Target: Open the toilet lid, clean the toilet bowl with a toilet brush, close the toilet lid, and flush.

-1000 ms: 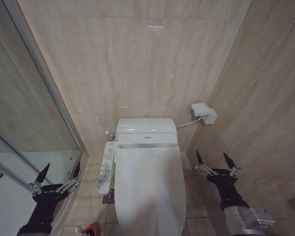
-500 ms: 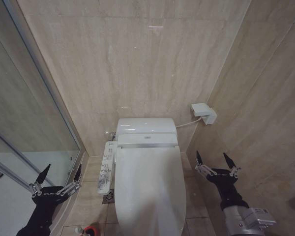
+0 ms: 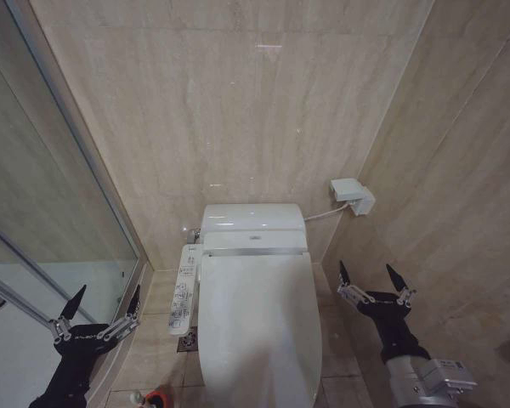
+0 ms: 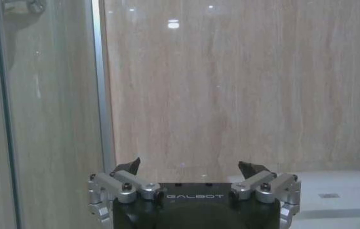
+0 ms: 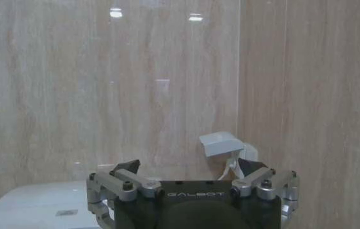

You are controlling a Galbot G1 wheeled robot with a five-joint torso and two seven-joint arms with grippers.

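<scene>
While toilet lid lies shut over bowl, red brush holder sits on floor at near left; left gripper and right gripper flank toilet, fingers spread, empty; remote panel beside lid; wall box behind
</scene>
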